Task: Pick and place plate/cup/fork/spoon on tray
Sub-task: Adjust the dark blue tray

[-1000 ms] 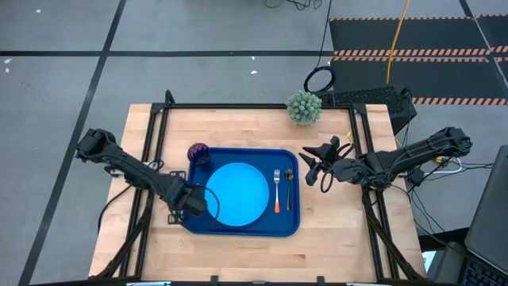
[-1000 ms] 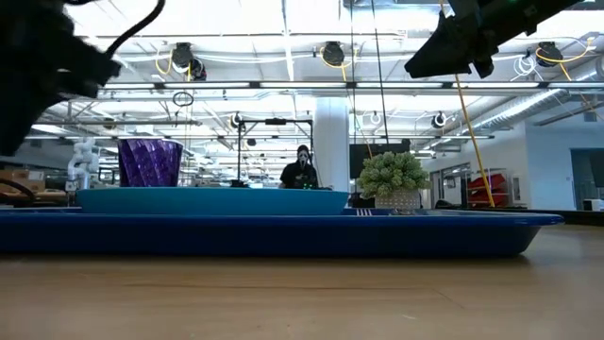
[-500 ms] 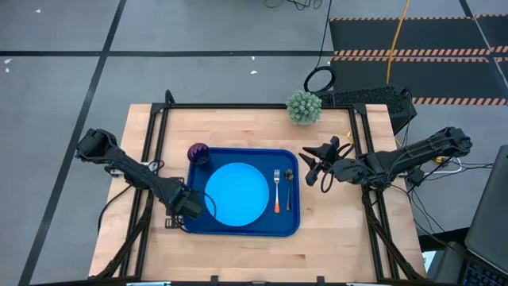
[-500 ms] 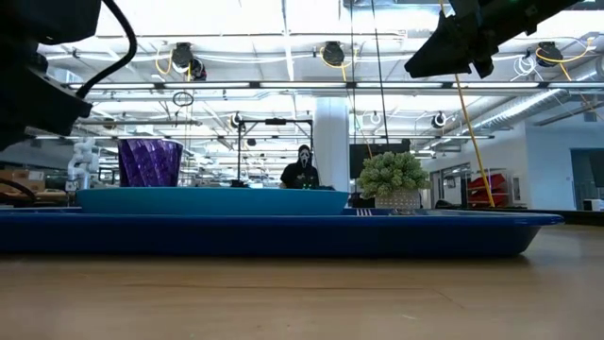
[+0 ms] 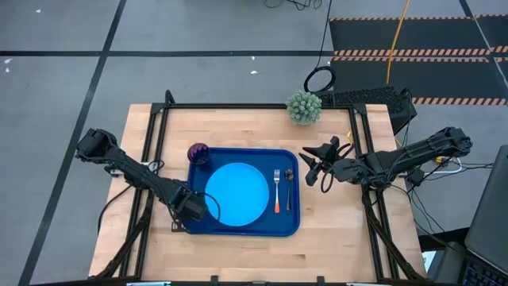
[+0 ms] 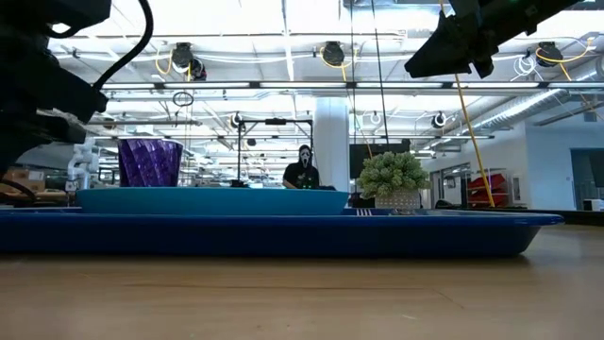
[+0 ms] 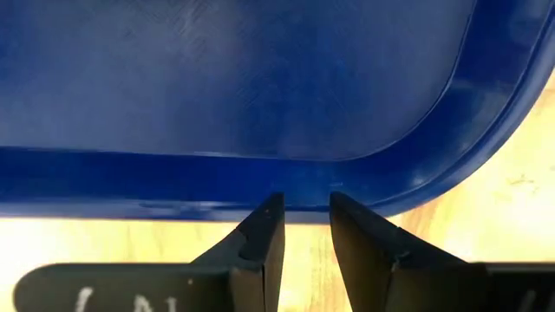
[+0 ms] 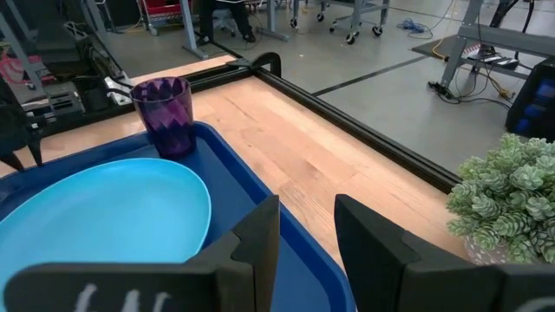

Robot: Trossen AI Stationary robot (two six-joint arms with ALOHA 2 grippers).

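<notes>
While the right claw (image 5: pixel 311 165) waits narrowly parted beside the tray (image 5: pixel 238 229), the left claw (image 7: pixel 303 212), fingers narrow, meets its corner rim.

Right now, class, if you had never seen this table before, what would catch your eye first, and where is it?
The bright blue plate stands out, lying mid-tray, with the fork and spoon side by side to its right and the purple cup at the tray's far left corner. The left gripper sits at the tray's near left corner, jaws nearly closed; the right gripper hangs just off the tray's right edge.
</notes>
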